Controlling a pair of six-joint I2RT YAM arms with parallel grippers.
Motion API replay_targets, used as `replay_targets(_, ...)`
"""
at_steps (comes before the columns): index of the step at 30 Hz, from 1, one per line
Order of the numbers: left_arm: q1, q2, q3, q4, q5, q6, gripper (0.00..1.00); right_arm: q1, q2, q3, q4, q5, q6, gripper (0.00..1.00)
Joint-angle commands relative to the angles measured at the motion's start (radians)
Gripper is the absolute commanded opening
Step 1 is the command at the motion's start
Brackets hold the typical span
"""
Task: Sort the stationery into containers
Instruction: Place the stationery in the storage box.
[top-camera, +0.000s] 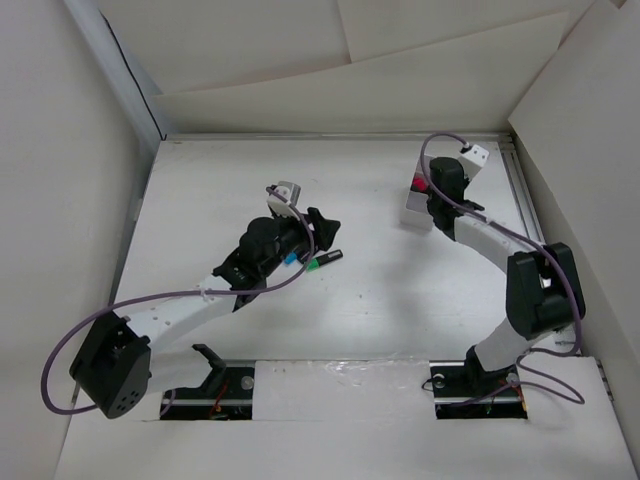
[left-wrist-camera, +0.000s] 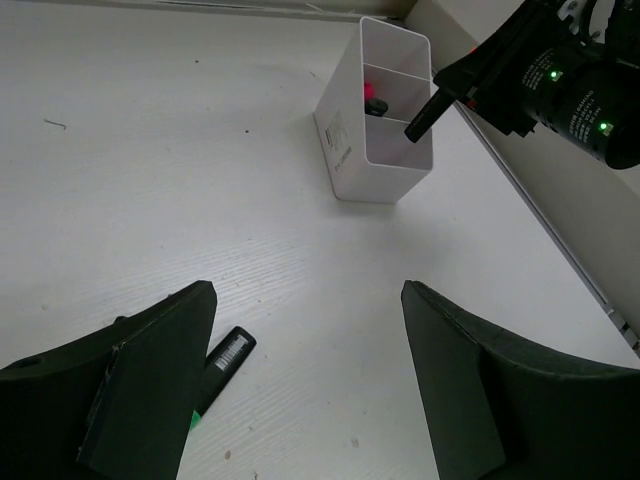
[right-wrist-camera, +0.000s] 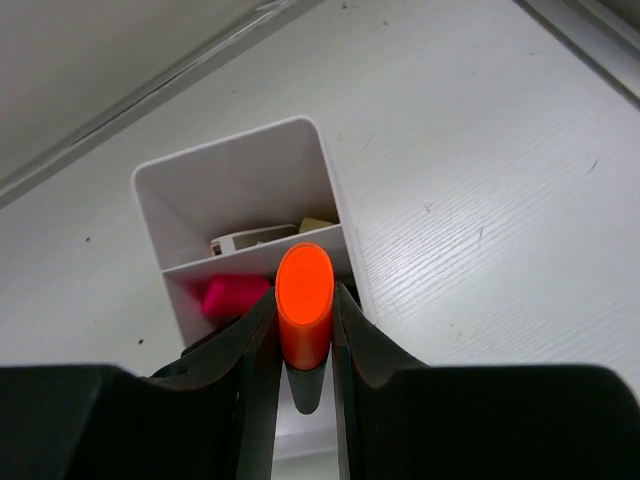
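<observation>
The white organiser (top-camera: 413, 212) stands at the back right and also shows in the left wrist view (left-wrist-camera: 375, 120). My right gripper (top-camera: 440, 198) is shut on an orange-ended marker (right-wrist-camera: 305, 295) and holds it over the organiser (right-wrist-camera: 240, 190). A pink-ended marker (right-wrist-camera: 234, 296) lies in the middle compartment. Beige eraser bits (right-wrist-camera: 262, 238) lie in the far one. My left gripper (top-camera: 322, 238) is open and empty, well above the table. A green-ended black marker (top-camera: 323, 262) lies beside its left finger (left-wrist-camera: 225, 362).
A small blue end (top-camera: 290, 258) shows under the left wrist. White walls enclose the table on the left, back and right. A metal rail (top-camera: 520, 195) runs along the right edge, close behind the organiser.
</observation>
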Motion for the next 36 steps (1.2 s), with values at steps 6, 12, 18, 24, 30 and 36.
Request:
replay_targets(6,0.0,-0.002,0.011,0.002,-0.034,-0.013,0.72,0.001,0.052,0.126,0.036,0.155,-0.029,0.0)
replay_targets(12,0.0,0.017,0.022,-0.008,-0.045,-0.013,0.71,0.001,0.1,0.157,0.045,0.189,-0.047,0.0)
replay_targets(18,0.0,0.026,0.022,-0.008,-0.065,-0.013,0.71,0.01,0.141,0.189,0.045,0.198,-0.057,0.0)
replay_targets(24,0.0,0.026,0.034,-0.037,-0.09,-0.013,0.71,0.028,0.119,0.188,0.045,0.197,-0.057,0.34)
replay_targets(30,0.0,0.035,0.045,-0.048,-0.113,-0.022,0.71,0.039,0.014,0.135,0.045,0.142,-0.035,0.71)
replay_targets(36,0.0,0.035,0.054,-0.11,-0.194,-0.033,0.71,0.08,-0.158,0.039,0.013,0.062,0.022,0.77)
